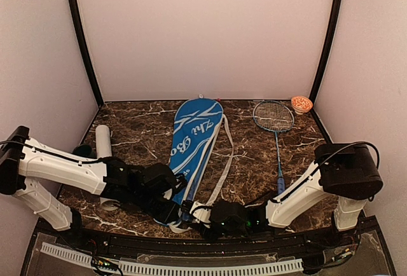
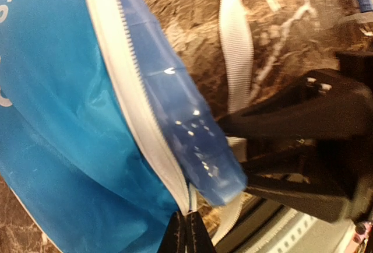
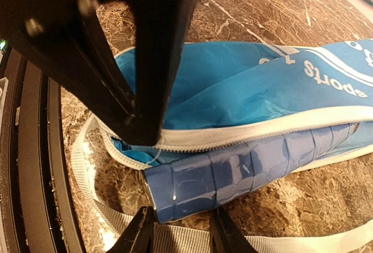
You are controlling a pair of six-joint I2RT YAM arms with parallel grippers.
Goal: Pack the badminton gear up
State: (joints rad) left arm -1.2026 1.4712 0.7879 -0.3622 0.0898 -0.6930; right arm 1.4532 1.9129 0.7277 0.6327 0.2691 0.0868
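Observation:
The blue racket cover [image 1: 194,133] with white lettering lies mid-table, its open end near me. A blue racket handle [image 3: 233,171] sticks out of that open end; its head is hidden inside. My left gripper [image 2: 187,229] is shut on the cover's white zipper edge [image 2: 145,142], at the cover's near end in the top view [image 1: 180,211]. My right gripper [image 3: 182,232] is open, its fingertips close to the handle's butt end. A second racket [image 1: 275,118] lies to the right of the cover. The long white tube [image 1: 103,141] lies at the left. No shuttlecocks show.
A small orange-patterned bowl [image 1: 301,103] sits in the back right corner. The cover's white strap [image 1: 224,155] trails along its right side and under the handle [image 3: 280,244]. A dark object [image 1: 82,151] sits beside the tube. The table's near edge is just behind both grippers.

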